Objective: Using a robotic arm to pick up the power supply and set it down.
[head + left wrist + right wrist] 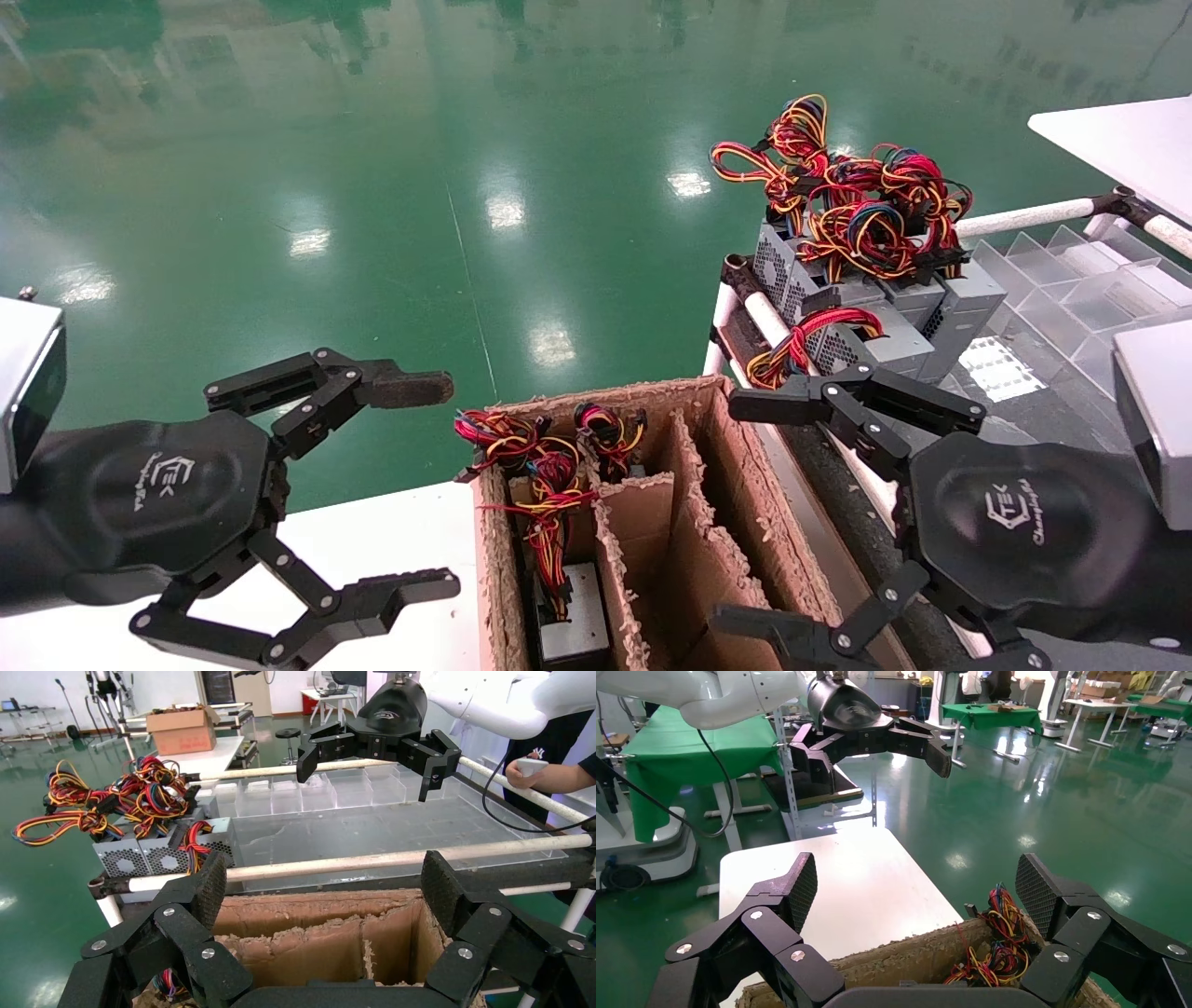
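Right claw [759, 517] lower finger cut by bottom edge; power supply [573, 629] beside left claw [433, 485] mostly hidden inside cardboard box [745, 485].

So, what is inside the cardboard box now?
In the cardboard box, the left slot holds a grey power supply with red and yellow wires. Dividers hide the other slots' bottoms. Both grippers hang open outside.

Partitioned cardboard box [717, 485], white table [391, 540], clear divider tray [1071, 280], green floor [372, 186]

Two grippers [396, 485] [759, 508], one cardboard box [745, 485]
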Available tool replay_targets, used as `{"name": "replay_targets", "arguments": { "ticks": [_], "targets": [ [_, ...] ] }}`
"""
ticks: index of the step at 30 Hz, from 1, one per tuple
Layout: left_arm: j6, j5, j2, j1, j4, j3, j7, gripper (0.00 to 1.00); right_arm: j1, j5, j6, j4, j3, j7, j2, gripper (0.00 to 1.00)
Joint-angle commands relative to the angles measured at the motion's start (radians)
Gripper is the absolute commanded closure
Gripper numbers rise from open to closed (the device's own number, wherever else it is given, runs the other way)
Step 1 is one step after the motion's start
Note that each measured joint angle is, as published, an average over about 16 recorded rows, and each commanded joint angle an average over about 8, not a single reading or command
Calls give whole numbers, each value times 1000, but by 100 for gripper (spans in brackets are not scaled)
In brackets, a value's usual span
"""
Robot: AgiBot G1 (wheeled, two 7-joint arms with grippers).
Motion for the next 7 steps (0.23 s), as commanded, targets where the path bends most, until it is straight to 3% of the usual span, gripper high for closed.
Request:
{"name": "replay_targets", "arguments": {
  "ticks": [1,7],
  "targets": [
    [0,0,0,0,0,0,0,0,0,0,0,0,0,0,0,0],
    [0,0,0,0,0,0,0,0,0,0,0,-1,0,0,0,0]
  ]
}}
